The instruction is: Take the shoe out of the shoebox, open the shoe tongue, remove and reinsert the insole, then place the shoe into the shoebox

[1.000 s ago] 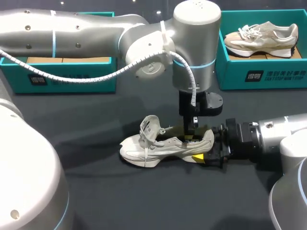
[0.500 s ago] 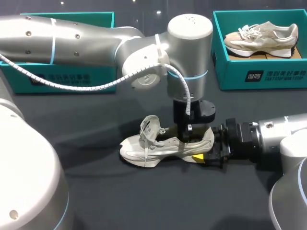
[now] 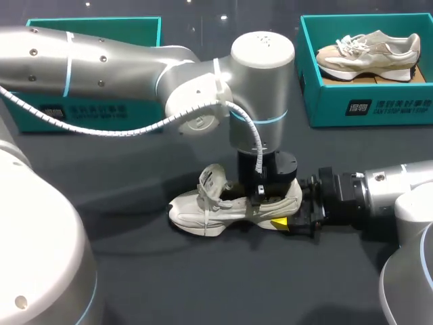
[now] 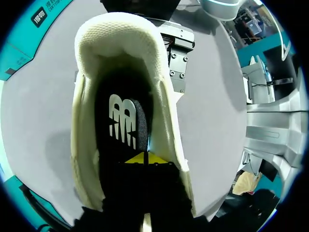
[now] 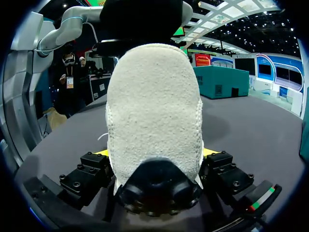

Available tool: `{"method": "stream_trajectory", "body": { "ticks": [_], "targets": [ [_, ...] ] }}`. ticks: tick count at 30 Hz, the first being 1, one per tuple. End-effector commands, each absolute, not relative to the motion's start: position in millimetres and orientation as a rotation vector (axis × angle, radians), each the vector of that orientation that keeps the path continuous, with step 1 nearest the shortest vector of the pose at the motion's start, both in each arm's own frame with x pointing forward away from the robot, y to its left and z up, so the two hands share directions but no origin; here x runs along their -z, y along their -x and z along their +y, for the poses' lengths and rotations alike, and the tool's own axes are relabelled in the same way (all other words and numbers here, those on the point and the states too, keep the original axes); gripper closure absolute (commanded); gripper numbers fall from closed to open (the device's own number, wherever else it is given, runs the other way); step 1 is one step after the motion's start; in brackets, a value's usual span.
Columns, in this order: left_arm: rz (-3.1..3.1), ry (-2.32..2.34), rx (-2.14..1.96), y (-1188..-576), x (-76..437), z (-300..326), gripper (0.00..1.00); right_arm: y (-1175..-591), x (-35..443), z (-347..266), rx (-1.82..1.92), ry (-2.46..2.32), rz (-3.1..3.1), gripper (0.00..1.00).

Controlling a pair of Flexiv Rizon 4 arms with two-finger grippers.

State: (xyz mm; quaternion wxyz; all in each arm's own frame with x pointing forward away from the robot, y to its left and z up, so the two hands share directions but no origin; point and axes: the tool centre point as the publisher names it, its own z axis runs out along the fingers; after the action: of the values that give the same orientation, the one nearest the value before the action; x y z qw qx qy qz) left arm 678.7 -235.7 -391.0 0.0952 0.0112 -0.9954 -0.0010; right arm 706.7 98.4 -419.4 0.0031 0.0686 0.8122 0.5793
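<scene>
A white shoe (image 3: 223, 206) stands upright on the dark table, its tongue (image 3: 211, 181) pulled up. My left gripper (image 3: 260, 196) comes straight down into the shoe's opening. In the left wrist view its yellow tips (image 4: 145, 158) are pressed together, shut, against the dark insole (image 4: 123, 121) with a white logo; whether they pinch it I cannot tell. My right gripper (image 3: 287, 217) holds the heel from the right. In the right wrist view the heel (image 5: 154, 111) fills the gap between the fingers of the right gripper (image 5: 154, 154), which touch it on both sides.
A teal shoebox (image 3: 379, 108) at the back right holds a second pale shoe (image 3: 369, 54). Another teal shoebox (image 3: 81, 112) stands at the back left, largely behind my left arm. The dark table (image 3: 203, 284) lies bare in front of the shoe.
My left arm has come down and slightly left, sinking its shut gripper deeper into the shoe's opening. The right gripper and the shoe have stayed put.
</scene>
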Motion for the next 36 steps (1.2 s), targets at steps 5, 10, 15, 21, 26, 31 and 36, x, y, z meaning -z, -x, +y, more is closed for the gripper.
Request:
{"method": "stream_trajectory", "body": {
  "ticks": [5, 10, 15, 21, 26, 31, 36],
  "targets": [
    [-2.954, -0.019, -0.038, -673.8, 391.9, -229.4, 0.69, -708.6, 420.3, 99.0, -1.811, -0.217, 2.552, 1.00],
    [-2.964, -0.018, -0.041, -672.7, 398.5, -230.5, 0.64, -708.6, 420.3, 99.0, -1.811, -0.217, 2.552, 1.00],
    [-2.986, -0.040, -0.040, -676.6, 409.2, -232.4, 0.66, -708.6, 420.3, 99.0, -1.811, -0.217, 2.552, 1.00],
    [-3.048, -0.092, -0.008, -684.9, 419.4, -234.7, 0.67, -708.6, 420.3, 99.0, -1.811, -0.217, 2.552, 1.00],
    [-3.096, -0.140, 0.035, -693.7, 424.7, -236.3, 0.72, -708.6, 420.3, 99.0, -1.811, -0.217, 2.552, 1.00],
    [-3.082, -0.173, 0.053, -702.6, 428.8, -237.0, 0.86, -708.6, 420.3, 99.0, -1.811, -0.217, 2.552, 1.00],
    [-3.079, -0.194, 0.055, -707.0, 425.5, -234.2, 1.00, -708.6, 420.3, 99.0, -1.811, -0.217, 2.552, 1.00]
  ]
}}
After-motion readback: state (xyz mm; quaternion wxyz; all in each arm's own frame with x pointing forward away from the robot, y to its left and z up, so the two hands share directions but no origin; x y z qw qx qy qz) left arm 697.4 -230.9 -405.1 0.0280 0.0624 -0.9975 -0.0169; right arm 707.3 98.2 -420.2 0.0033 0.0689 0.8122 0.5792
